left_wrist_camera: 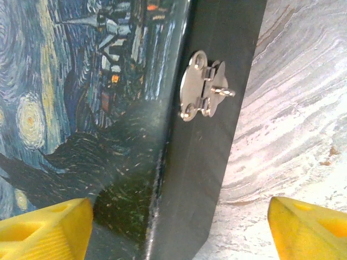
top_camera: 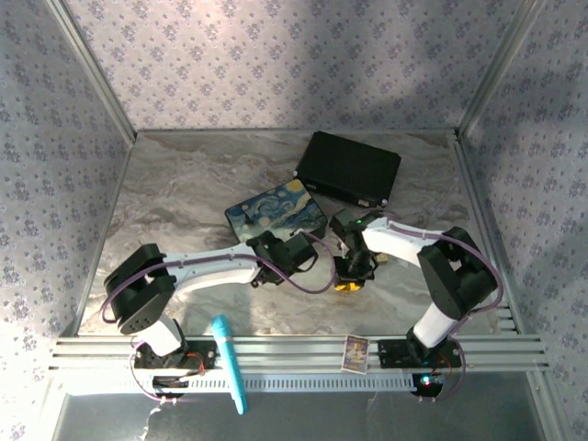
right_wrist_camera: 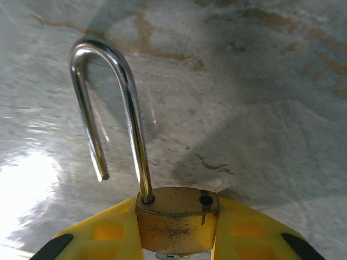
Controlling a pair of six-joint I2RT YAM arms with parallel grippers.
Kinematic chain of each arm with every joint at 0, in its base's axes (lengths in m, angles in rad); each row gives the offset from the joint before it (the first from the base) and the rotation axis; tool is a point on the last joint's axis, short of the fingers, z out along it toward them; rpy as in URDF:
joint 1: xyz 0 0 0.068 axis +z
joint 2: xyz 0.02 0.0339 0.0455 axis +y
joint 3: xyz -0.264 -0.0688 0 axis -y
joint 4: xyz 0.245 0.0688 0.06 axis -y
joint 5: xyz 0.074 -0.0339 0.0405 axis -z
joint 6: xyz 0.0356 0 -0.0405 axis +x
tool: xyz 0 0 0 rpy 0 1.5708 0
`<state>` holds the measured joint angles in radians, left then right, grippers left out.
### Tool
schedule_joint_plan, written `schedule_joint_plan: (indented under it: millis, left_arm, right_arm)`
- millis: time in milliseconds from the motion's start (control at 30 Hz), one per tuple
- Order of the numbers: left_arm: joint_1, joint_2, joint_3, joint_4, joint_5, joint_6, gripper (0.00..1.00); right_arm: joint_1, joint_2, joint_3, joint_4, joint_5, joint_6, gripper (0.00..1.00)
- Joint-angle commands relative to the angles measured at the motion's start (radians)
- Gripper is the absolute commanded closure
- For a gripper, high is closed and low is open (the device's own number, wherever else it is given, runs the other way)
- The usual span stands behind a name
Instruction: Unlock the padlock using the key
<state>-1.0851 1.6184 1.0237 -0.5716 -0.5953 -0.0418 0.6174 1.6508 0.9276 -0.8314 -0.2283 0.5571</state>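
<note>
Marbled table (top_camera: pixel 184 184) under floral-papered walls: the right gripper (right_wrist_camera: pixel 176 241) is pinching the padlock (right_wrist_camera: pixel 176 216).

The right gripper's yellow fingers (right_wrist_camera: pixel 108 233) are pressing on both sides of the brass padlock body, holding it over the table right of centre, on the near side of a black case (top_camera: pixel 349 168). The silver shackle (right_wrist_camera: pixel 130 97) is standing up, one leg sitting in the body and the other hanging free, turned away from its hole. The left gripper (left_wrist_camera: pixel 179 230) is hovering with its fingers spread wide, gripping nothing, over the edge of the painted box (left_wrist_camera: pixel 81 108), whose metal latch (left_wrist_camera: pixel 203 89) is showing on the dark side wall.
</note>
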Motion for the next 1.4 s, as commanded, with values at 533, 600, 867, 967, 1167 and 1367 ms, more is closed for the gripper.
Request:
schedule_joint_plan:
  millis: [533, 600, 867, 967, 1167, 1367]
  left_arm:
    - [0.084, -0.030, -0.015, -0.246, -0.225, -0.374, 0.00]
    - [0.121, -0.036, -0.020, -0.240, -0.216, -0.374, 0.00]
    - [0.251, -0.106, -0.038, -0.171, -0.179, -0.276, 0.00]
    - [0.249, -0.171, -0.062, -0.125, -0.141, -0.247, 0.00]
    - [0.241, -0.413, -0.180, 0.026, -0.028, -0.274, 0.00]
    - [0.348, -0.704, -0.303, 0.157, -0.110, -0.422, 0.00]
  right_arm:
    - [0.143, 0.038, 0.047, -0.072, 0.232, 0.150, 0.60]
    - [0.147, 0.017, 0.047, -0.066, 0.219, 0.157, 0.56]
    - [0.124, -0.117, 0.013, 0.029, 0.086, 0.158, 0.43]
    - [0.124, -0.181, 0.031, -0.007, 0.181, 0.161, 0.34]
    - [0.053, -0.329, 0.028, -0.012, 0.292, 0.151, 0.07]
    - [-0.112, -0.573, -0.123, 0.284, 0.525, -0.101, 0.01]
